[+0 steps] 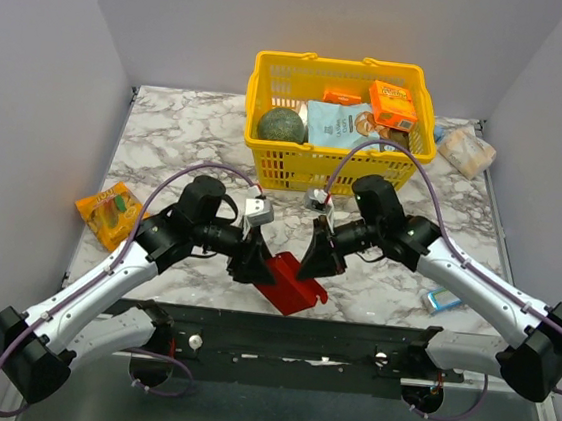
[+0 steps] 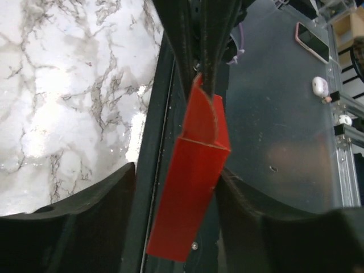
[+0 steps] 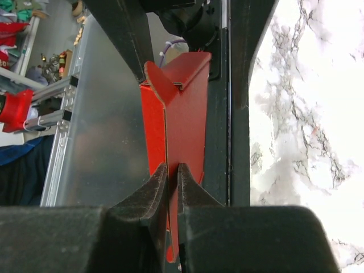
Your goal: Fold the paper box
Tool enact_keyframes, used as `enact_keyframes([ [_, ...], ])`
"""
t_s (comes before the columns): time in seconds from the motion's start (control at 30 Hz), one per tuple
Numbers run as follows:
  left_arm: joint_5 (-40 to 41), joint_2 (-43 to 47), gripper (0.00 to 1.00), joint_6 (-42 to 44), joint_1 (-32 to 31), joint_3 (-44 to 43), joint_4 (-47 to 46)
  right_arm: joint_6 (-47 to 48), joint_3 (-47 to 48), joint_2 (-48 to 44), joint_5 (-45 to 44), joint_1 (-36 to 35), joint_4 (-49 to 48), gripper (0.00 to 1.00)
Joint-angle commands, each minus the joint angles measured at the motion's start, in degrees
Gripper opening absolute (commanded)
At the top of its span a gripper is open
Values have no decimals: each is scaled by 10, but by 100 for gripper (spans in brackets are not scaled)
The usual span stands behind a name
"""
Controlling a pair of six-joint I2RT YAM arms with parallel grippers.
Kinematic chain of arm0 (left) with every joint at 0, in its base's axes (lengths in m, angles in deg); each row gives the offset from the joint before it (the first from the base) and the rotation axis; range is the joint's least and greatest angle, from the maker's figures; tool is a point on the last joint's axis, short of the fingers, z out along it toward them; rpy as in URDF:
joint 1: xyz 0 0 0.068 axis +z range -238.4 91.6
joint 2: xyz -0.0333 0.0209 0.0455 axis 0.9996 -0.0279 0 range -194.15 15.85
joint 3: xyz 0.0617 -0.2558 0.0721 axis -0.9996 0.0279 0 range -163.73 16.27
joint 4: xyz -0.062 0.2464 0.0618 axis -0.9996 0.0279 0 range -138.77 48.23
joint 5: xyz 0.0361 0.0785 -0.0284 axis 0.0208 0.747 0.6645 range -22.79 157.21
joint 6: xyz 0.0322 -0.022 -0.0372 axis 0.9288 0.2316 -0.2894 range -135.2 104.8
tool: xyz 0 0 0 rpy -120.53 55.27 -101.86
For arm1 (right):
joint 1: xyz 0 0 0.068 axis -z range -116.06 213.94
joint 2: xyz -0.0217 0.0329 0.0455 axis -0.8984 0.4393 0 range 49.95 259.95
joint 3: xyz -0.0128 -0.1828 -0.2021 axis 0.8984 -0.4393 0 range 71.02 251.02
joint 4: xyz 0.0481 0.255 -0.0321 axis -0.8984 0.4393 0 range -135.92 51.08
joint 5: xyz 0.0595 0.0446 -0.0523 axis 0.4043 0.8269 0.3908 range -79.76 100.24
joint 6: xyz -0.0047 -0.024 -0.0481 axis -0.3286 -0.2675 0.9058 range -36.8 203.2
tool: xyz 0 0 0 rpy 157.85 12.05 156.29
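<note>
The paper box is a bright red, partly folded piece of cardboard held up over the table's near edge, between my two arms. My right gripper meets it from the right. In the right wrist view that gripper is shut on one thin wall of the box, and a folded flap shows at the far end. My left gripper comes in from the left. In the left wrist view its jaws stand open around the box: the right finger touches it, and the left finger is apart.
A yellow basket stands at the back centre, holding a green round item, a blue packet and an orange carton. An orange snack packet lies at the left edge. A pale bag lies back right, and a small blue object lies by the right arm.
</note>
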Motion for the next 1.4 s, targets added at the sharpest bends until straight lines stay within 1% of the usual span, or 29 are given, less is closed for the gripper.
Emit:
enact_keyframes([
  [0.0, -26, -5, 52, -31, -21, -8, -58, 10, 20, 2, -4, 5, 26, 19],
  [0.03, -28, -6, 42, -34, -23, -2, -71, 8, 21, -1, -10, 5, 27, 21],
  [0.1, -26, -8, 33, -32, -24, 2, -75, 3, 23, -10, -27, 5, 26, 28],
  [0.13, -24, -10, 31, -32, -24, 6, -77, 3, 23, -14, -33, 5, 27, 32],
  [0.17, -21, -8, 30, -32, -24, 9, -79, 3, 23, -16, -42, 5, 27, 41],
  [0.23, -14, -7, 26, -40, -24, 17, -93, -17, 22, -22, -46, 5, 26, 50],
  [0.27, -8, -2, 25, -44, -24, 20, -99, -20, 21, -23, -50, 5, 26, 57],
  [0.37, 15, 16, 23, -66, -25, 35, -135, -28, 10, -31, -68, 3, 21, 70],
  [0.43, 38, 24, 22, -80, -25, 49, -167, -35, -2, -41, -80, -2, 12, 73],
  [0.47, 44, 31, 22, -94, -24, 54, -179, -34, -4, -44, -105, -13, 6, 75],
  [0.53, 49, 36, 22, -104, -25, 62, -205, -32, -6, -46, -136, -25, 6, 75],
  [0.57, 51, 37, 22, -106, -24, 64, -209, -32, -7, -48, -165, -35, 4, 75],
  [0.63, 54, 39, 22, -108, -25, 62, -212, -31, -12, -52, -190, -39, -3, 75],
  [0.7, 58, 40, 23, -108, -25, 63, -212, -31, -19, -61, -223, -42, -13, 69],
  [0.73, 58, 40, 22, -109, -24, 64, -214, -30, -22, -66, -230, -43, -16, 64],
  [0.77, 61, 42, 22, -110, -25, 67, -216, -29, -26, -70, -241, -43, -20, 56],
  [0.83, 63, 44, 23, -116, -25, 73, -226, -24, -30, -78, -246, -43, -21, 50],
  [0.87, 65, 45, 23, -118, -25, 75, -228, -23, -34, -81, -251, -43, -21, 45],
  [0.93, 69, 45, 24, -119, -25, 75, -227, -19, -36, -85, -252, -45, -21, 39],
  [0.97, 73, 46, 26, -119, -24, 74, -227, -18, -35, -85, -255, -47, -20, 35],
  [1.0, 80, 46, 29, -120, -25, 75, -227, -16, -36, -85, -256, -48, -19, 34],
  [1.03, 83, 46, 47, -121, -25, 72, -224, -15, -36, -85, -258, -50, -19, 34],
  [1.1, 101, 48, 64, -119, -24, 67, -219, -12, -34, -84, -266, -51, -12, 31],
  [1.13, 112, 49, 80, -115, -24, 63, -206, -12, -32, -84, -272, -51, -9, 30],
  [1.2, 134, 53, 88, -85, -24, 46, -187, -9, -28, -79, -298, -51, 2, 30],
  [1.23, 170, 54, 93, -73, -24, 31, -163, -5, -20, -74, -307, -51, 11, 30],
  [1.27, 190, 58, 95, -65, -24, 23, -150, -5, -19, -68, -329, -52, 25, 29],
  [1.3, 214, 60, 96, -40, -24, 15, -137, -4, -16, -65, -343, -52, 30, 29],
  [1.37, 268, 63, 98, -24, -23, -7, -111, -4, -11, -58, -376, -51, 45, 29],
])
